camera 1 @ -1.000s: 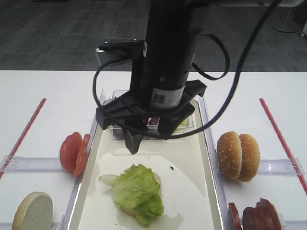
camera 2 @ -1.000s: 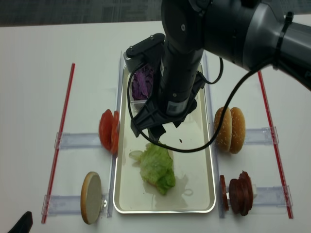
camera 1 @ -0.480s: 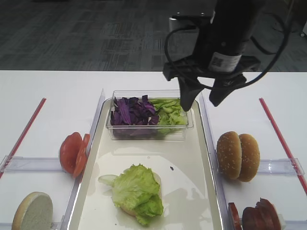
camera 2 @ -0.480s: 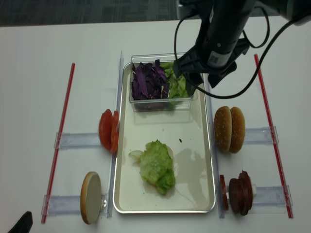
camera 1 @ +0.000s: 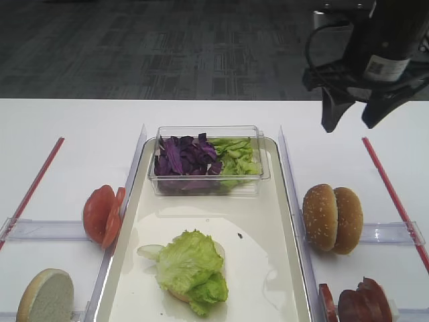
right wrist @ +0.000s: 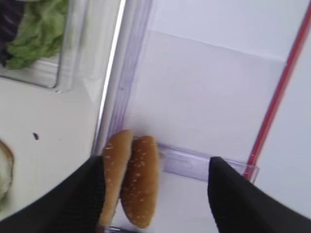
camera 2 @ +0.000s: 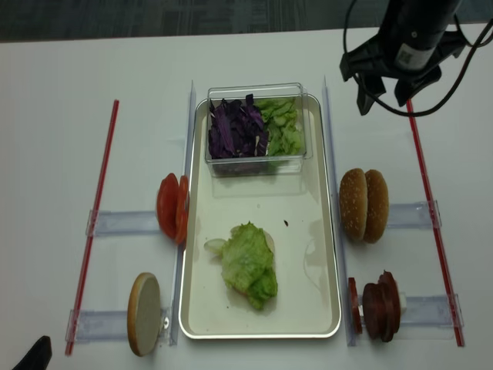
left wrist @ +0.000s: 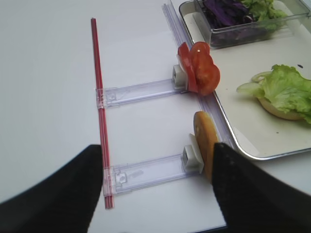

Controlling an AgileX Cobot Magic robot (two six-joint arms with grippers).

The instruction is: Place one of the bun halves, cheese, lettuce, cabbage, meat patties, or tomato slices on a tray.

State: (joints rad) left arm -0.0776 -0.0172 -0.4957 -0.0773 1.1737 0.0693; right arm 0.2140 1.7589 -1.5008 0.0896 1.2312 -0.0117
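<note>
Currently we are logging: black right gripper (camera 2: pixel 383 94) hanging spread and empty; ruffled green lettuce leaf (camera 2: pixel 250 264) lying on the long cream-white tray (camera 2: pixel 308 231), apparently covering a bun half.

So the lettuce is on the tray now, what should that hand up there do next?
Probably keep drawing back away from the tray: the right hand hangs open and empty beside the tray, where lettuce already covers a bun half.
</note>
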